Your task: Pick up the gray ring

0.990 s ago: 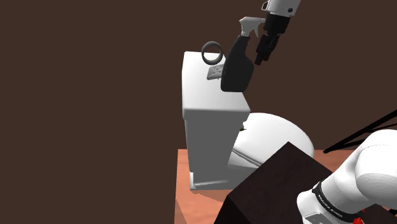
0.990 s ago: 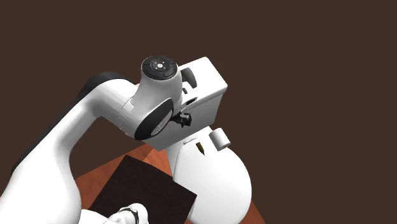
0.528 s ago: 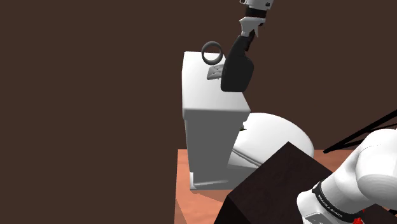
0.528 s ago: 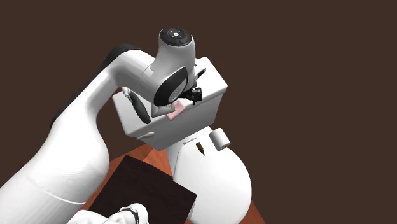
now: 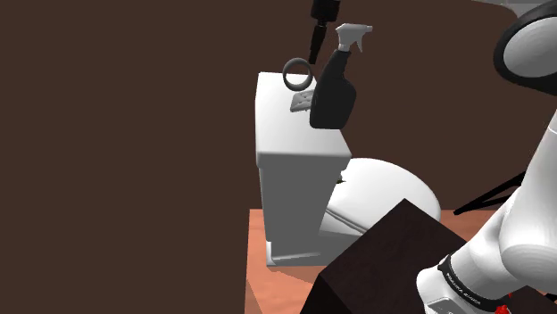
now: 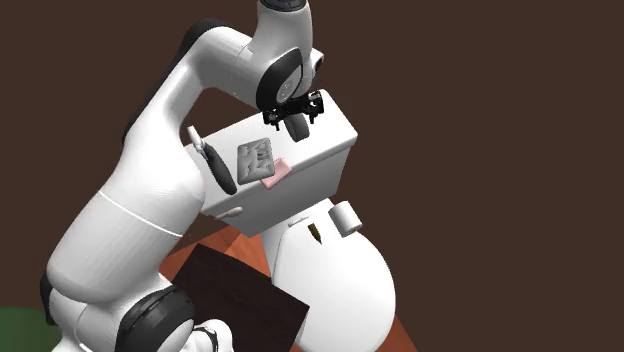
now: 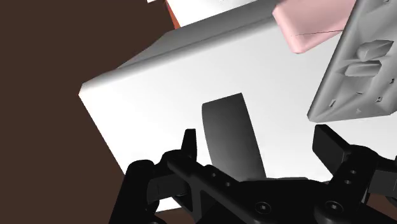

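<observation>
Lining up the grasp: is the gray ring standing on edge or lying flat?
Standing on edge: the ring rises as a curved band from the white tank top, inside the open gripper.

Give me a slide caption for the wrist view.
Open gripper above the gray ring, upright on the white tank top.

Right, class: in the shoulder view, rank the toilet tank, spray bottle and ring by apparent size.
1. toilet tank, clearly largest
2. spray bottle
3. ring, smallest
They stand close together, so nearness barely matters.
</observation>
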You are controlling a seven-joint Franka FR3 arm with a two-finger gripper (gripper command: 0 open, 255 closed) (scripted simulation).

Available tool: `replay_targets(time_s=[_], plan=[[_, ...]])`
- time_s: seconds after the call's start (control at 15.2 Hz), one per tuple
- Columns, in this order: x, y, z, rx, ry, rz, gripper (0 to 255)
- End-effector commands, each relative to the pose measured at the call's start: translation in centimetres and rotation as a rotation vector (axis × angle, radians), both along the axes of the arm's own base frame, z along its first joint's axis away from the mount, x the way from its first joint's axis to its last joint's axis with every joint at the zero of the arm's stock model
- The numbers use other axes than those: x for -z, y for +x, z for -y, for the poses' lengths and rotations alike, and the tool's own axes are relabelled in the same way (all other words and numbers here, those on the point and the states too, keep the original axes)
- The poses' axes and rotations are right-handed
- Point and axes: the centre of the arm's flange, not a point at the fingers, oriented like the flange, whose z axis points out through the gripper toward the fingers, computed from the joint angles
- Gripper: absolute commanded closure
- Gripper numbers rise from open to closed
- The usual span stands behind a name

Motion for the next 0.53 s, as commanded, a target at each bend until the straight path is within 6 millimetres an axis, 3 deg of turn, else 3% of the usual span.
replay_targets(time_s=[0.0, 0.13, 0.46], plan=[[-0.3, 2.2, -1.4, -0.064, -0.008, 0.015, 0], [-0.5, 3.4, -2.0, -0.097, -0.012, 0.022, 0], [2.1, 3.4, -2.0, -0.097, -0.012, 0.022, 0]])
